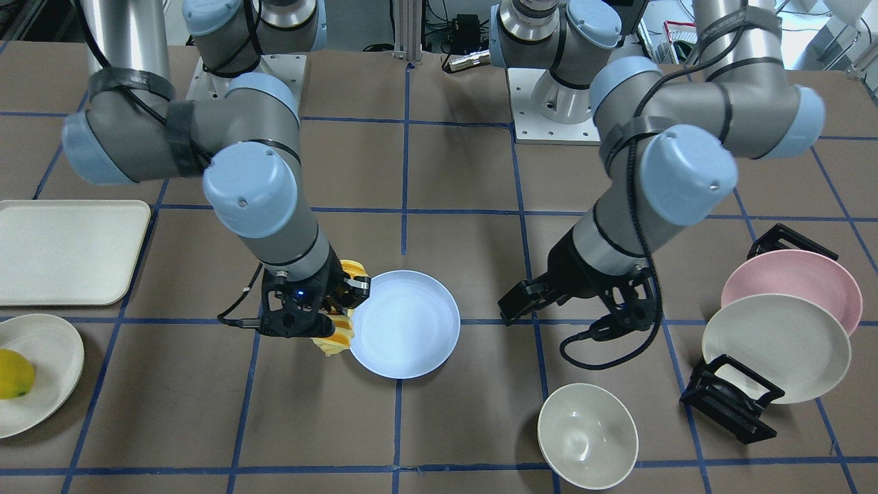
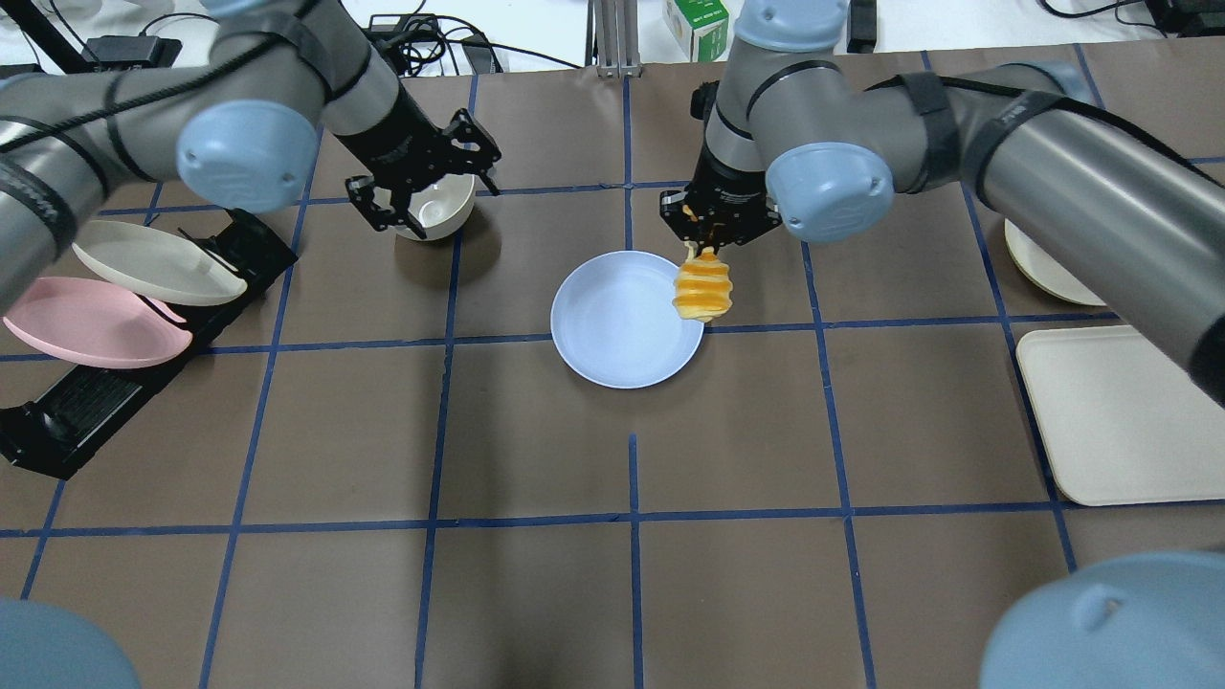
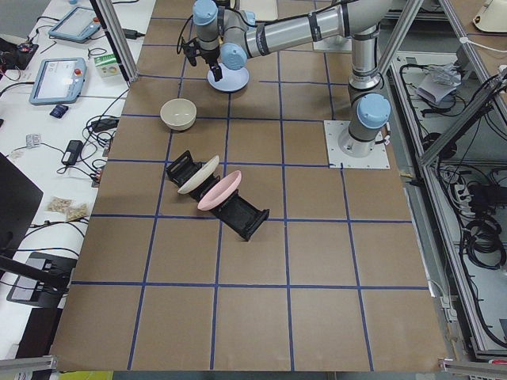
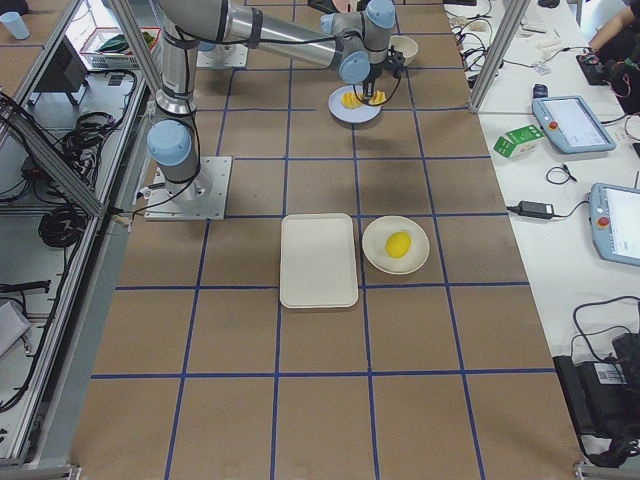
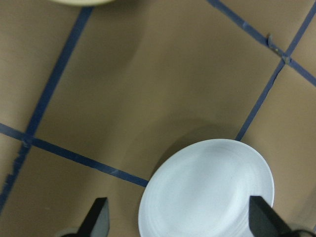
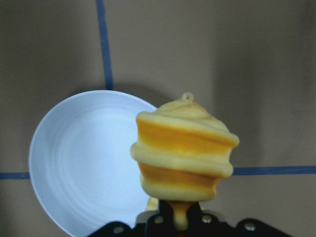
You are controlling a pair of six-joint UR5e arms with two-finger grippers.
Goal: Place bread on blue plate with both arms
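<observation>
Clamped the bread point(image 2: 701, 292) in the right gripper point(image 2: 708, 245) over the rim of the blue plate point(image 2: 603, 335). Held the left gripper point(image 2: 426, 196) agape on nothing near the bowl point(image 2: 450, 216). Saw a lemon point(image 1: 14, 374) on a cream plate point(image 1: 55, 343).

The brown table point(image 2: 536, 440), gridded with blue tape, carries the blue plate point(image 2: 612, 330) near its middle. A cream bowl point(image 1: 587, 436), cream tray point(image 1: 65, 250), cream plate point(image 1: 51, 350) and black dish rack point(image 2: 67, 421) also rest on it.

Bread point(image 2: 702, 292) above plate point(image 2: 612, 325) rim

The right pincer point(image 1: 346, 302) hides the middle of the bread point(image 1: 334, 343) it grips.
</observation>
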